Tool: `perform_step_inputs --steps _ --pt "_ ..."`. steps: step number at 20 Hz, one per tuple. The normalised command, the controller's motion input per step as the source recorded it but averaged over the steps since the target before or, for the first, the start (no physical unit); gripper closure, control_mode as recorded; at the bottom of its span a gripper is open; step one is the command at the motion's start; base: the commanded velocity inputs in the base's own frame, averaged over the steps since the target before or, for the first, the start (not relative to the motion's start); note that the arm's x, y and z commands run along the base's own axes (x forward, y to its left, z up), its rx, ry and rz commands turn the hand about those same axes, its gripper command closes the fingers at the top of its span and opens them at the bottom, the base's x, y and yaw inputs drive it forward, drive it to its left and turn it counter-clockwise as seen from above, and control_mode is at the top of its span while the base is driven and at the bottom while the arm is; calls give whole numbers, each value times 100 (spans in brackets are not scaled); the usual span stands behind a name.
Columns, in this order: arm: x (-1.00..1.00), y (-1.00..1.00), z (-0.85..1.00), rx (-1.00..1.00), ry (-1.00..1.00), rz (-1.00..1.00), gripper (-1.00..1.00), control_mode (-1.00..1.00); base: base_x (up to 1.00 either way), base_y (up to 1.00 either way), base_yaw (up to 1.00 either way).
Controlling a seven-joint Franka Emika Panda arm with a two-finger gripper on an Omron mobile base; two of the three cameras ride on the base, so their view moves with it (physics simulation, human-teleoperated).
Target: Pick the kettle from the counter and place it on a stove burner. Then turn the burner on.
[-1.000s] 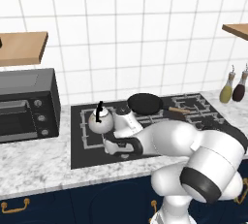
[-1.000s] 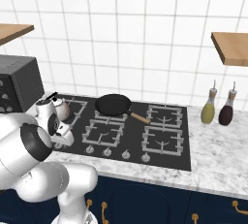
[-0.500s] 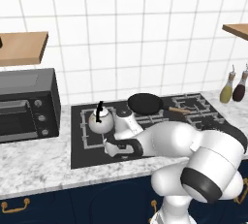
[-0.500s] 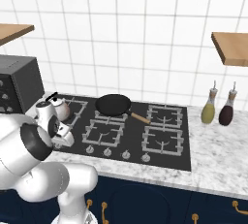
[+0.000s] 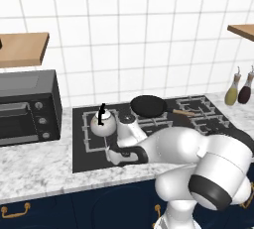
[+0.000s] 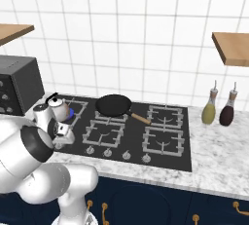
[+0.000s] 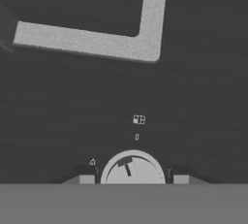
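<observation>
Left base view: your gripper [image 5: 115, 154] sits low at the hob front; kettle [image 5: 102, 124] rests on the burner grate [image 5: 92, 141] just beyond it.

Right base view: blue flame shows by the kettle.

Hand view: fingers [image 7: 180, 179] apart, straddling the knob [image 7: 131, 168]. Risk: tips slip off w/o turning it, or you overturn.

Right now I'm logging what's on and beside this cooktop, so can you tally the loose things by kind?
Kettle: 1
Frying pan: 1
Bottles: 2, one olive-yellow bottle, one dark red bottle
Toaster oven: 1
Total: 5
</observation>
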Motion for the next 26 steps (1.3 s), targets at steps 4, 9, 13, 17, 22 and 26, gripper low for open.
perform_step_inputs --steps 4,9,13,17,22,26 --pt "0 6 0 -12 -7 44 100 -100 0 0 0" --pt "0 11 0 -10 -1 28 -100 -100 0 0 0" --pt "0 0 15 0 -2 0 -100 -100 0 0 0" --pt "0 0 94 0 -19 0 -100 -100 0 0 0" --pt "-24 -40 99 7 -15 0 -100 -100 0 0 0" --pt "-100 -100 70 31 -38 0 -100 -100 0 0 0"
